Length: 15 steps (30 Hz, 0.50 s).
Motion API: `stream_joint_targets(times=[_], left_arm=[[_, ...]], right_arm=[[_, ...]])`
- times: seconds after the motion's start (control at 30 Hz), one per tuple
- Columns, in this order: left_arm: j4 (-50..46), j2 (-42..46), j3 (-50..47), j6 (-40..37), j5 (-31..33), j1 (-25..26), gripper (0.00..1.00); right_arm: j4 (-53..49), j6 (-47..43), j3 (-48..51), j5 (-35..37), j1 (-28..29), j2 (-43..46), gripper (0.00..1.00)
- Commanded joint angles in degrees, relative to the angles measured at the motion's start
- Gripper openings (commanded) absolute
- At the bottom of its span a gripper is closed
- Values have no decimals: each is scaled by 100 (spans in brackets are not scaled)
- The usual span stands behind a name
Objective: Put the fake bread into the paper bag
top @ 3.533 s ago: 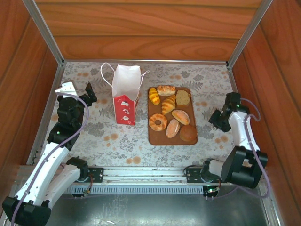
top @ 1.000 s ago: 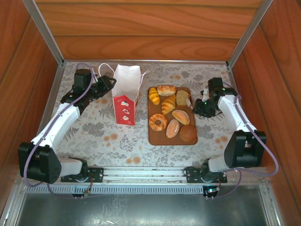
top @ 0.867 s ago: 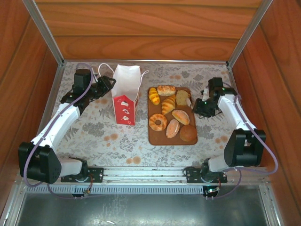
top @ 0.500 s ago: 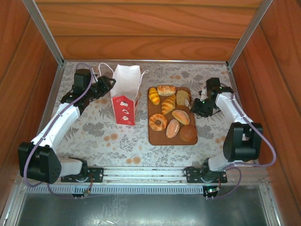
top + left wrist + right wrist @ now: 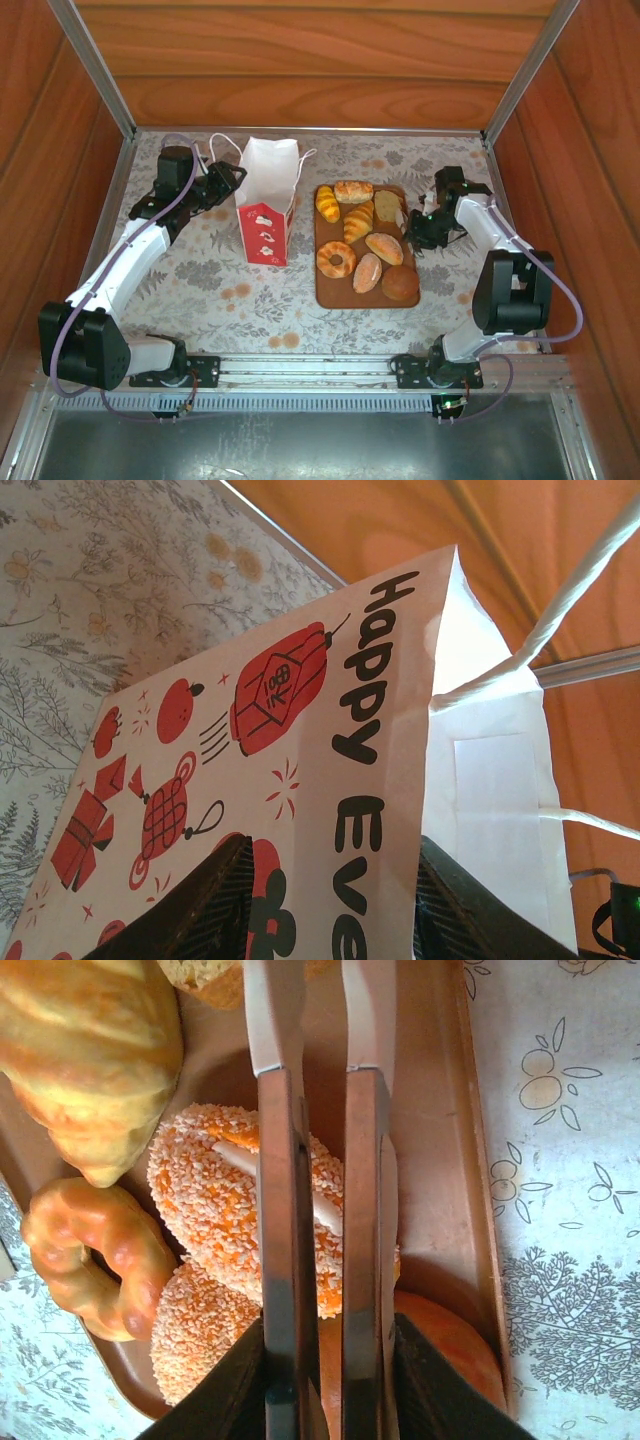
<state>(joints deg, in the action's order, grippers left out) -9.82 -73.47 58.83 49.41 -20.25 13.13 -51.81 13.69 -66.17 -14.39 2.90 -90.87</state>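
eight fake bread [image 5: 365, 243] pieces lie on the brown tray [image 5: 327, 290], right of the upright paper bag [image 5: 268, 205]. the left gripper [image 5: 330, 905] is partly open at the bag's wall; the right gripper [image 5: 325, 1380] clamps wooden-handled tongs [image 5: 320, 1160] over a sesame roll [image 5: 225, 1195].

White arms, black joints, purple cables

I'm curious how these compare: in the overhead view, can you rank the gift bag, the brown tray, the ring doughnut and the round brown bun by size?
1. brown tray
2. gift bag, though it stands upright, nearer the camera
3. ring doughnut and round brown bun, which look alike
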Motion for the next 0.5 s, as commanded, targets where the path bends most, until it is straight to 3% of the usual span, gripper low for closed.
stream_joint_targets(times=[0.0, 0.2, 0.47], left_arm=[[-44, 140, 17, -112, 33, -25, 45], [-332, 337, 205, -293, 172, -32, 52], [-672, 803, 331, -496, 270, -141, 62]], right_arm=[[-83, -9, -67, -131, -39, 219, 19], [-204, -40, -75, 128, -52, 597, 8], [-529, -135, -229, 317, -45, 1286, 4]])
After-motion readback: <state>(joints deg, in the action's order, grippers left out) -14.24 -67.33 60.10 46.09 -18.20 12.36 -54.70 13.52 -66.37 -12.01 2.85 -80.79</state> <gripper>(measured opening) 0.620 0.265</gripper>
